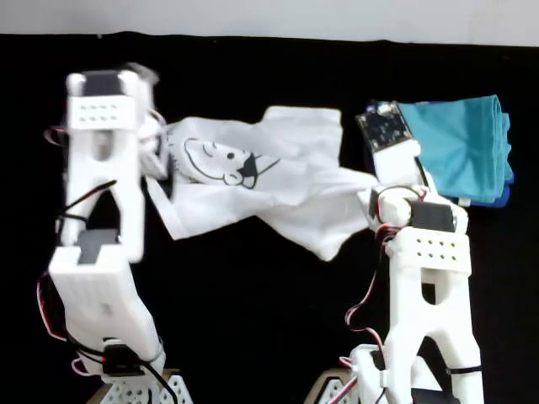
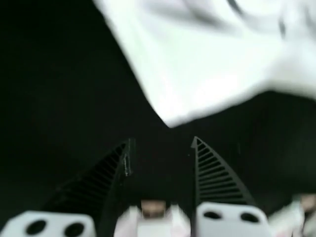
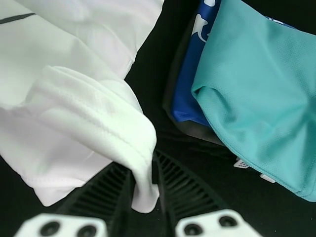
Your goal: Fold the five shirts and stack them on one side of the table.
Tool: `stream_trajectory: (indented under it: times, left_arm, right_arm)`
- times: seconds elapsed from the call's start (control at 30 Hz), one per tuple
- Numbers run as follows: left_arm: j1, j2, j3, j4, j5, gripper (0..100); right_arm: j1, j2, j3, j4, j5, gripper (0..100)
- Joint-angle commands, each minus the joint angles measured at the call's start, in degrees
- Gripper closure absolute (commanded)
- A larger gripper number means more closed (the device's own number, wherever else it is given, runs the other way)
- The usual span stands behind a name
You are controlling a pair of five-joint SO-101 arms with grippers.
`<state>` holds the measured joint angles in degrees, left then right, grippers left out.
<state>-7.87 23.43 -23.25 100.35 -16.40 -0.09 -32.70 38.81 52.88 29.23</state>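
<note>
Standing at the left of the desk (image 1: 253, 320), the left claw (image 2: 162, 143) has its ribbed black fingers spread apart with nothing between them, and a blurred corner of the white shirt (image 1: 261, 177) lies just beyond their tips. That shirt stretches crumpled across the black desk between the two arms, soft and creased, printed with a black line drawing of a smiling face near its left end; its edges run in loose folds, with one pointed flap toward the near side. The right claw (image 3: 145, 173) is pinched on a rolled, stitched hem of the white fabric. Just right of it sits a folded teal shirt (image 1: 463, 147) of fine mesh-like knit, squared off, lying on a blue shirt (image 3: 190, 84) at the desk's far right side
</note>
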Motion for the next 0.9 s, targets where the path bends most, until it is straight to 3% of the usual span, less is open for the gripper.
stream_trajectory:
  times: [0.0,0.4,0.87]
  left_arm:
    - [3.74,-6.29,11.82,-4.92,0.53,81]
    - [1.98,-6.29,30.29,-32.79,0.53,81]
    - [6.37,-0.31,31.25,-37.45,7.56,77]
  right_arm:
    - [-0.75,-1.27,-0.13,-1.45,0.18,99.3]
    - [-0.66,-1.27,-0.13,-1.45,0.26,99.3]
    - [-0.75,-1.27,-0.13,-1.45,0.26,99.3]
